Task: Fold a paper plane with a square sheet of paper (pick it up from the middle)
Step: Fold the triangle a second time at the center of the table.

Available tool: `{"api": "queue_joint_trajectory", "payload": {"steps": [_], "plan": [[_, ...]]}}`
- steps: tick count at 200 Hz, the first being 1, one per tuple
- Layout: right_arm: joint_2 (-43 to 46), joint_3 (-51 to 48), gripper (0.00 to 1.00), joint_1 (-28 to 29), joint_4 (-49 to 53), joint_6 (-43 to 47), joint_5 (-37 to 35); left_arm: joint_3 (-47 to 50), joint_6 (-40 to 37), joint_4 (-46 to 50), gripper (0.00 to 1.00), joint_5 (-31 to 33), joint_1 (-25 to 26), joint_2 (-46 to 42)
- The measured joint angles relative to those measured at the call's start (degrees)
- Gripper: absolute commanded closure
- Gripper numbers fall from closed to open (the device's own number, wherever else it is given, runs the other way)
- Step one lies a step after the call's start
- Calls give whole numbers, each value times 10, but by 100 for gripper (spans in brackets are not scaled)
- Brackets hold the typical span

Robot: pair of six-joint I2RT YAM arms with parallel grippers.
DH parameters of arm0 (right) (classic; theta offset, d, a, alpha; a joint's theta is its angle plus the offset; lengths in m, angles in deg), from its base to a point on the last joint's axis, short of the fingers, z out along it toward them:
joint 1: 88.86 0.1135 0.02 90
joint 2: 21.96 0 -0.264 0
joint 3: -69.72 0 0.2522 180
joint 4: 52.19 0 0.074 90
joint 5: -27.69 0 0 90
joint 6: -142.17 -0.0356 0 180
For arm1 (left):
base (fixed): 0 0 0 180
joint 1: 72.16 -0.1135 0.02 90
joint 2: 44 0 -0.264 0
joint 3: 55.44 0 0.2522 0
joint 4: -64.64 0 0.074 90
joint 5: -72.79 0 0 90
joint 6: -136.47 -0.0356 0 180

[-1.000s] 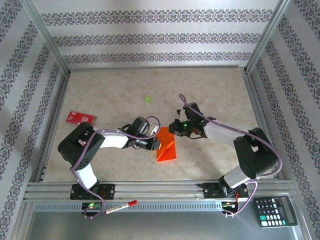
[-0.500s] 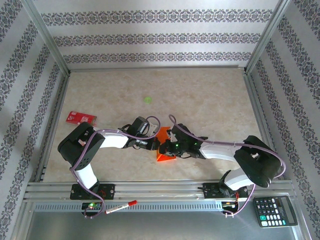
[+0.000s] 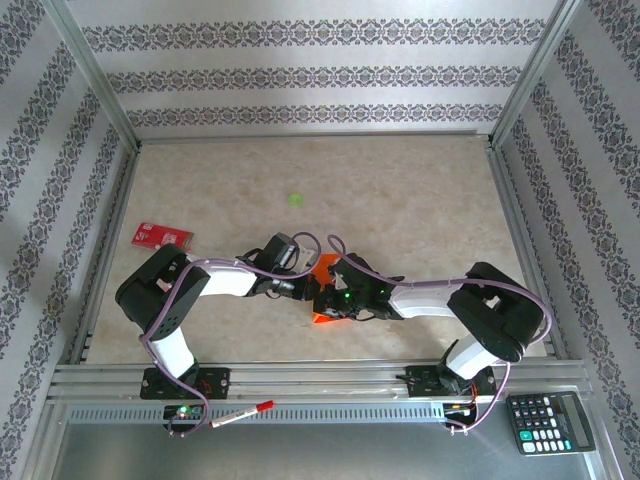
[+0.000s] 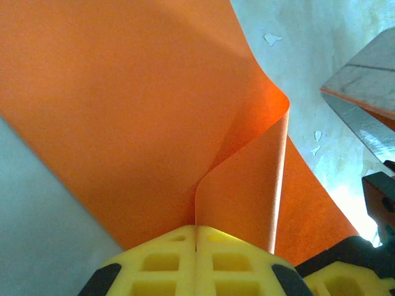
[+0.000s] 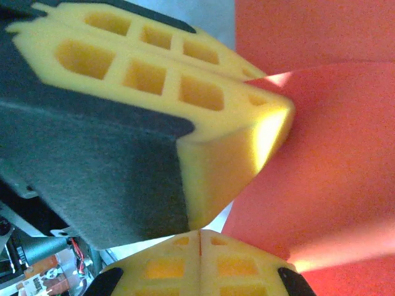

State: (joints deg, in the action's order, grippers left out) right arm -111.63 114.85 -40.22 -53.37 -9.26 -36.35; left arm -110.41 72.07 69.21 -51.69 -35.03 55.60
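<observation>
The square sheet of paper (image 3: 325, 319) is bright orange and lies partly folded on the table near the front middle, mostly covered by both wrists. In the left wrist view the paper (image 4: 123, 111) curls up in a loop, and one edge runs into the seam of my left gripper (image 4: 196, 229), which is shut on it. My left gripper (image 3: 303, 289) reaches it from the left. My right gripper (image 3: 321, 302) is shut, its tips (image 5: 200, 234) down at the paper's (image 5: 333, 154) edge, right next to the left gripper's yellow fingers (image 5: 154, 80).
A small red card (image 3: 162, 235) lies at the left and a tiny green spot (image 3: 295, 199) farther back. Metal rails (image 3: 300, 378) edge the table's front. A pen (image 3: 243, 414) and a calculator (image 3: 550, 422) lie below them.
The right arm has swung from the right of the paper down and left, onto it beside the left gripper. The left arm has stayed put with the paper.
</observation>
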Motion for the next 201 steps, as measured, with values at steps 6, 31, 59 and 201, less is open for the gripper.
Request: {"api": "queue_joint_trajectory", "payload": {"steps": [6, 31, 59, 201], "plan": [[-1, 0, 100, 0, -1, 0, 0, 0, 0, 0, 100, 0, 0, 0], [-7, 0, 100, 0, -3, 0, 0, 0, 0, 1, 100, 0, 0, 0], [-10, -3, 100, 0, -5, 0, 0, 0, 0, 1, 100, 0, 0, 0], [-22, -21, 100, 10, -38, -2, -9, -11, 0, 19, 100, 1, 0, 3]]}}
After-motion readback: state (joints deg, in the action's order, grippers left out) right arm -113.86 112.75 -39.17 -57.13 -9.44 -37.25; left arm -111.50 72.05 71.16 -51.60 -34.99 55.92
